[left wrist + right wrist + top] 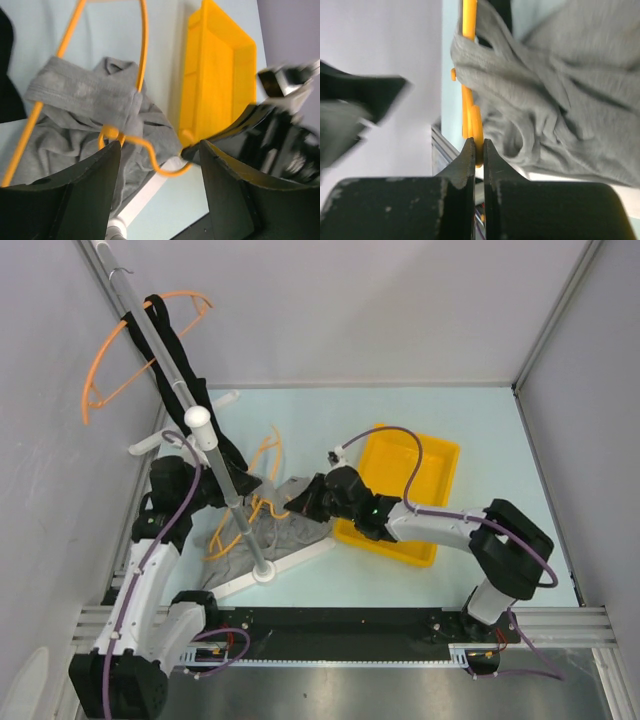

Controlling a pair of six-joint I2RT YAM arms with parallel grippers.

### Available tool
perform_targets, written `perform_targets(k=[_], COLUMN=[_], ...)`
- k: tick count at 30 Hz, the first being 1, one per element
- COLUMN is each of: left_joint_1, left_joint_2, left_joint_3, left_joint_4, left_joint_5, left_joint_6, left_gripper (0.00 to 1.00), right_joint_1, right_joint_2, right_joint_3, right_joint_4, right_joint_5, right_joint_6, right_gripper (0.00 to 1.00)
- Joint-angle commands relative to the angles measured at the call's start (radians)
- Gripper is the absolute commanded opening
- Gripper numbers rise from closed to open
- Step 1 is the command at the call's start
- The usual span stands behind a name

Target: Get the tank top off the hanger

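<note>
Right claw (478, 146) is pinching the orange hanger (470, 112) by its hook. Left claw (159, 147) is hanging wide open over the grey tank top (85, 100), which I'm seeing crumpled on the tabletop (490, 420), strap around the hanger

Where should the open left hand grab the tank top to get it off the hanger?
Probably the grey strap band wrapped over the hanger arm, from above: it sits raised there, and the right hand clamps the hook.
</note>
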State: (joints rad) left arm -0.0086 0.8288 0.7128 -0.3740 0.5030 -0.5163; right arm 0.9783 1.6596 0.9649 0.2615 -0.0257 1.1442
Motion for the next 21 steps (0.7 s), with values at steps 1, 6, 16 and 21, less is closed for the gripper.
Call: perform_targets(k=[1, 6, 16, 21], left_joint_1=[-0.108, -0.156, -0.200, -0.209], left_joint_2=[0.088, 0.174, 0.234, 0.285], left_joint_3=[0.040, 0.088, 0.172, 0.226], left_joint_4=[0.089, 0.107, 0.149, 0.110], left_joint_5=[0.005, -0.112, -0.163, -0.084], left_joint_6=[0.025, 0.088, 0.283, 0.419], left_gripper=[0.70, 0.72, 0.73, 0.72], right_joint_1=[-0.104, -0.220, -0.319, -0.342], right_joint_2=[-0.106, -0.119, -0.165, -0.198], right_joint_3=[0.090, 0.144, 0.212, 0.196], right_joint_4=[-0.134, -0.169, -0.191, -0.179], right_joint_5=[0.035, -0.109, -0.256, -0.293], right_joint_6=[-0.084, -0.095, -0.043, -0.002], right_gripper=[0.00, 0.00, 0.00, 0.00])
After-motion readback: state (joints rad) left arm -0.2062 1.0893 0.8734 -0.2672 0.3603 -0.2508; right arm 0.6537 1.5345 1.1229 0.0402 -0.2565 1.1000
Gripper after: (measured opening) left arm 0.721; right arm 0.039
